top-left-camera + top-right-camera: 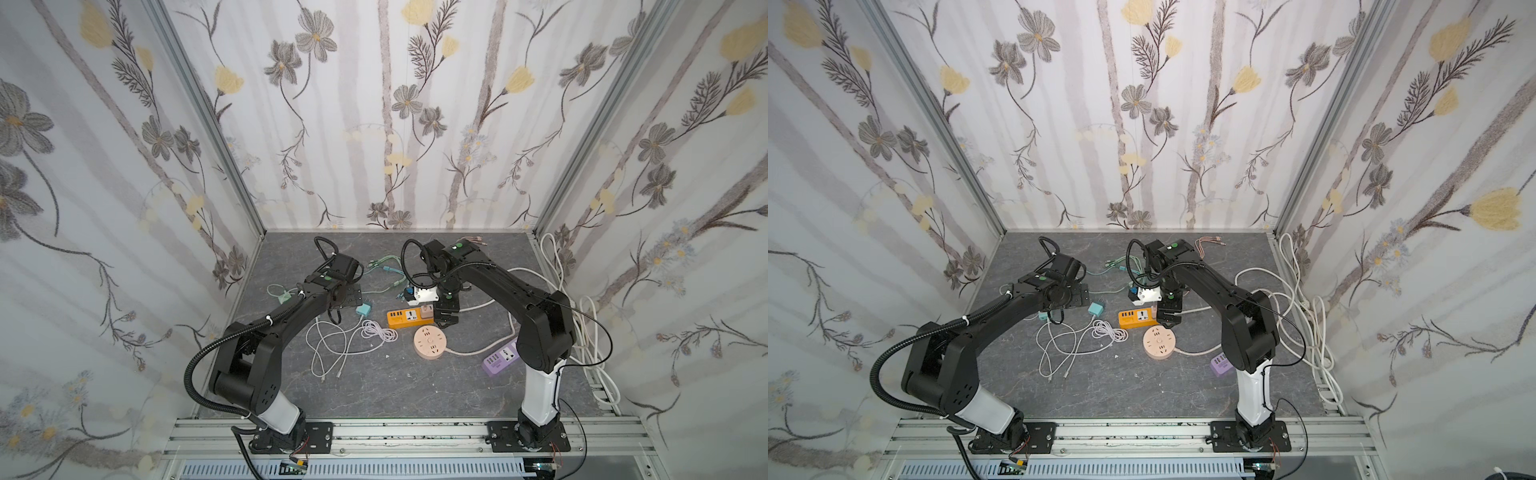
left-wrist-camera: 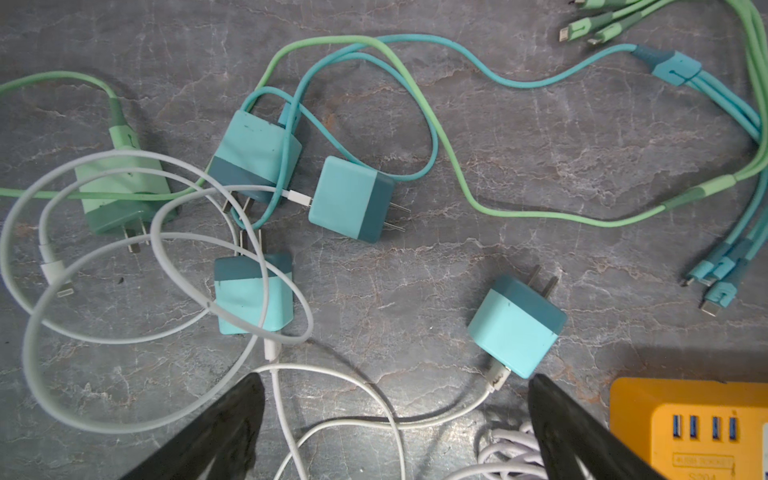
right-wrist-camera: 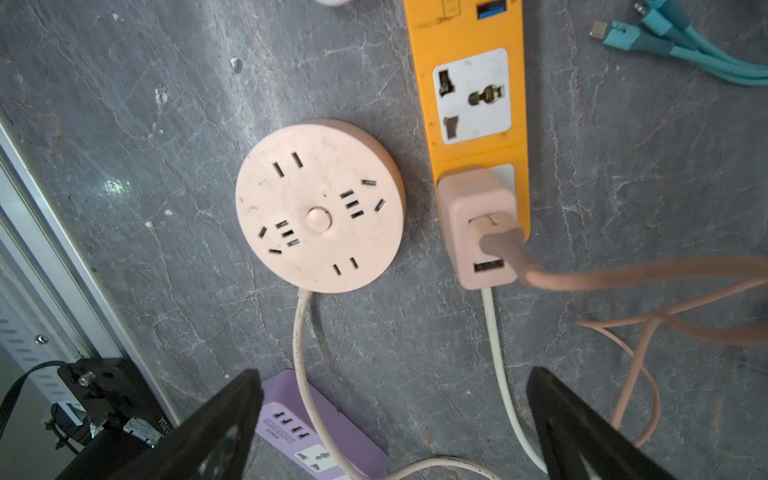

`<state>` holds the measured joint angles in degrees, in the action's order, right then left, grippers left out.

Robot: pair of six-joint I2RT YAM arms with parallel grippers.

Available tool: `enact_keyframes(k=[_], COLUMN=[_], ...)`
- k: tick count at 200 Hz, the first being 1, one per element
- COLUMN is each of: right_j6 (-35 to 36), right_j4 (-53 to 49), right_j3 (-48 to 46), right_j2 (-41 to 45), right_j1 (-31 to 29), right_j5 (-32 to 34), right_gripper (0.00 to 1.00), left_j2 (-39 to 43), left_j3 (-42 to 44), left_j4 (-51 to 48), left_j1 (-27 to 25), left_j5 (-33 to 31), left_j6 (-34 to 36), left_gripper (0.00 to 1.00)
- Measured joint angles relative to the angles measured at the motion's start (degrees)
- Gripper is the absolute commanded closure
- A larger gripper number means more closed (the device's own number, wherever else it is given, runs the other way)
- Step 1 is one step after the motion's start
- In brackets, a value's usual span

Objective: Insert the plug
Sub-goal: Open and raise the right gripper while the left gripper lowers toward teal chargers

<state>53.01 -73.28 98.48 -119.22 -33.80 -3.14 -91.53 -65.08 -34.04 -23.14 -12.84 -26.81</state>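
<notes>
The pink plug (image 3: 478, 224) sits upright in the end socket of the orange power strip (image 3: 469, 104), with a pink cable running out of its top. My right gripper (image 3: 392, 374) hovers over it, open and empty, the plug lying beyond its fingertips. In both top views the right gripper (image 1: 446, 316) stands just right of the orange power strip (image 1: 409, 318) (image 1: 1138, 318). My left gripper (image 2: 395, 376) is open over white cables, holding nothing. A teal charger (image 2: 517, 328) lies near one of its fingertips.
A round pink socket (image 3: 320, 208) and a purple strip (image 3: 316, 432) lie beside the orange one. Several teal and green chargers (image 2: 353, 199) with tangled white, green and blue cables (image 2: 174, 257) cover the left half. White cord loops (image 1: 582, 316) lie along the right wall.
</notes>
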Motion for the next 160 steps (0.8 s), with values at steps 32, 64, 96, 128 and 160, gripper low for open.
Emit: enact_keyframes(k=[32,64,96,128,160], right_j6=[1.55,1.55,-2.71,-17.11,-32.09], right_j4=[0.83,4.37,15.13,33.38,46.12], right_j3=[-3.37,-8.57,-18.43,-30.29,-37.18], right_j2=[4.07,11.21,24.13,37.13,44.68], right_j1=[1.25,2.10,2.43,2.56,2.82], right_j5=[-2.27,-5.01,-6.86,-4.96,0.33], right_gripper=[0.01,0.01,0.01,0.01,0.01], left_j2=[-2.49,-6.08,-9.94,-12.15,-13.38], left_j3=[-1.01,-3.04,-5.84,-6.78,-6.49], left_j4=[0.09,0.83,1.07,1.18,2.25], left_j1=[0.04,0.48,2.05,3.26,5.42], left_j5=[0.92,1.51,1.81,-0.35,-1.27], left_j6=[-5.62,-10.01,-14.14,-19.93,-25.88], left_gripper=[0.00,0.00,0.00,0.03,0.14])
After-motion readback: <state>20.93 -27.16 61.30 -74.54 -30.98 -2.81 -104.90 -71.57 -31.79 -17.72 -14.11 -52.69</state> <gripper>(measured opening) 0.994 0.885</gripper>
